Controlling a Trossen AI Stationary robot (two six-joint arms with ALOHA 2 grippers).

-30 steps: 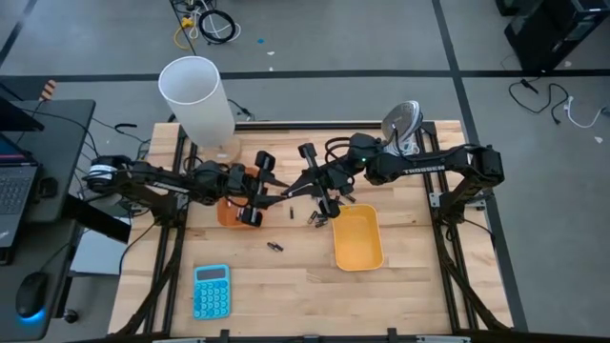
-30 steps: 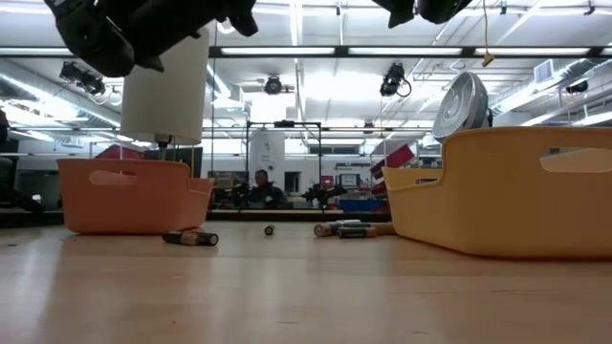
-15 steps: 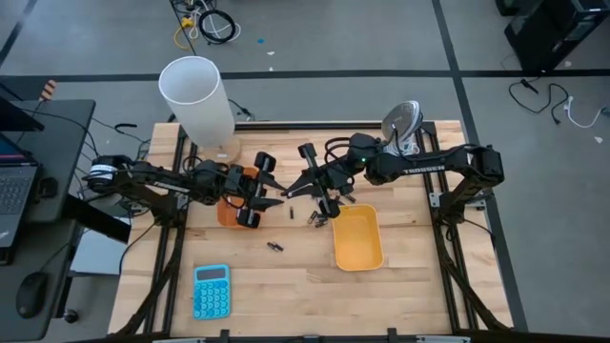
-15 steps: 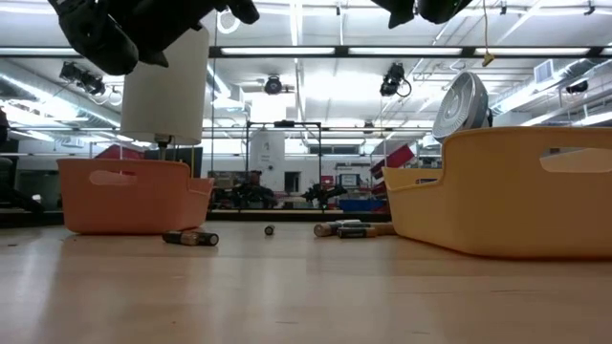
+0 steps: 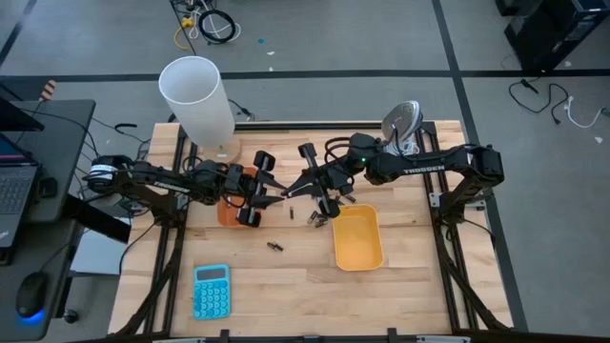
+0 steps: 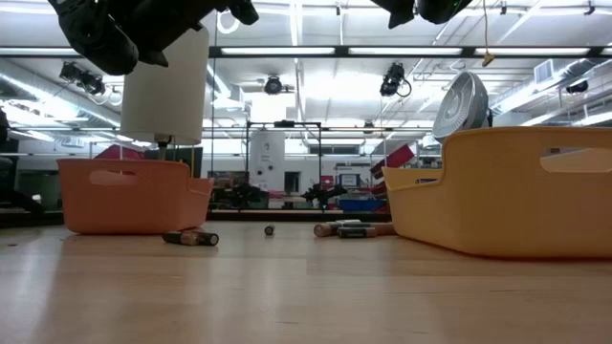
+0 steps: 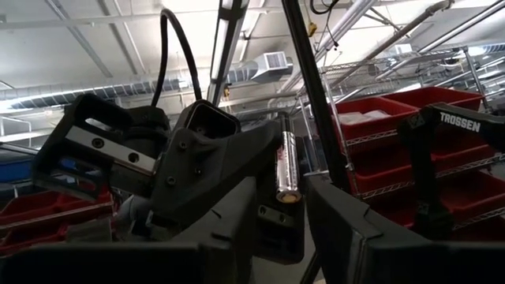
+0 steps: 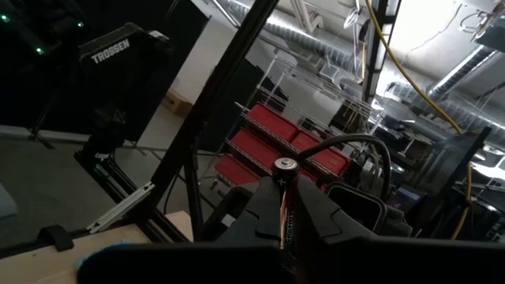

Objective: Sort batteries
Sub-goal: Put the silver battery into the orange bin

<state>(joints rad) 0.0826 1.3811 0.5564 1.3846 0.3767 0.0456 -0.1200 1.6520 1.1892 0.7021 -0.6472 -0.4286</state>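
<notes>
Above the middle of the worktop [image 5: 286, 286] the two arms meet tip to tip, and the step in hand looks like a hand-over of one battery [image 8: 284, 207] between them. The right tool [image 5: 286, 193] is closed on that cell: the right wrist view shows it standing upright between the two dark fingers, its top cap clear of them. The left wrist view shows the same cell [image 7: 286, 167] held in the other arm's fingers just in front of the left tool [image 5: 259, 189], whose own fingers stand apart on either side with nothing clamped between them. The left tool hangs beside the orange tray [image 5: 227, 211], with the yellow tray [image 5: 357, 238] well apart on the right arm's side. Several loose batteries [image 6: 190, 238] lie unsorted on the wood between the trays: a pair near the orange tray, a small cluster [image 6: 349, 229] close to the yellow one, and one seen end-on between them. The sort is therefore only partly done (the yellow tray looks empty; what already lies inside the orange one is mostly hidden). Next, the left fingers would probably need to close squarely on the cell's body before the right lets go, since a cell this small could slip and drop.
</notes>
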